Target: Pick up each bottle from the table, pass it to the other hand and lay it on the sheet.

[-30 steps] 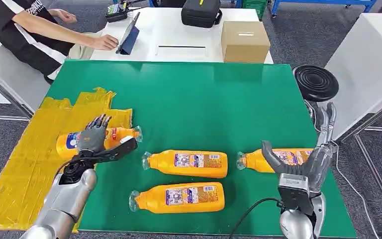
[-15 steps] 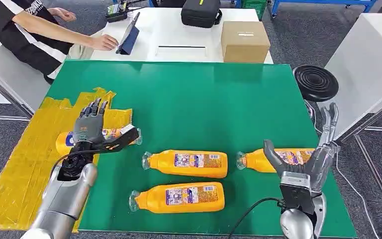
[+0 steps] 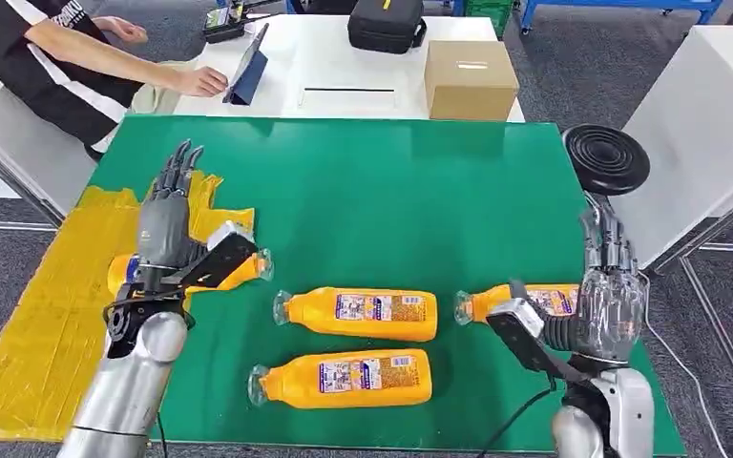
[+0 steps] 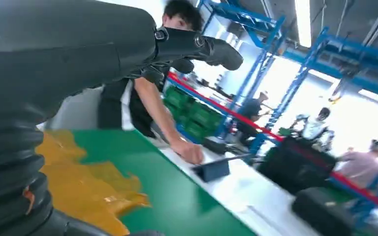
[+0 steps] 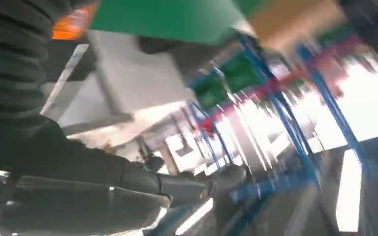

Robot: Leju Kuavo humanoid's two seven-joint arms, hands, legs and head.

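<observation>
With one orange plastic bottle (image 3: pixel 186 272) already lying across the edge of the crinkled yellow plastic sheet (image 3: pixel 48 315), three remain on the green worktop (image 3: pixel 372 200): the middle bottle (image 3: pixel 363 315), the near bottle (image 3: pixel 348 377), and the far-right bottle (image 3: pixel 525 303) lying partly behind the right hand (image 3: pixel 596 301). Left hand (image 3: pixel 177 234) is raised above the laid bottle, fingers spread and holding nothing. Right hand is likewise empty, fingers up and apart, thumb out toward the far-right bottle, no contact that I can see. Judgement on handling: bottles look full, so moderately heavy; rigid-ish plastic with glossy labels, likely slippery, and round enough to roll when nudged. Best hold is around the wide labelled body near the middle, not the narrow clear-capped neck, leaving enough body free for the other hand at handover. Person seated at the white table (image 3: pixel 344 67) beyond, clear of the work.
</observation>
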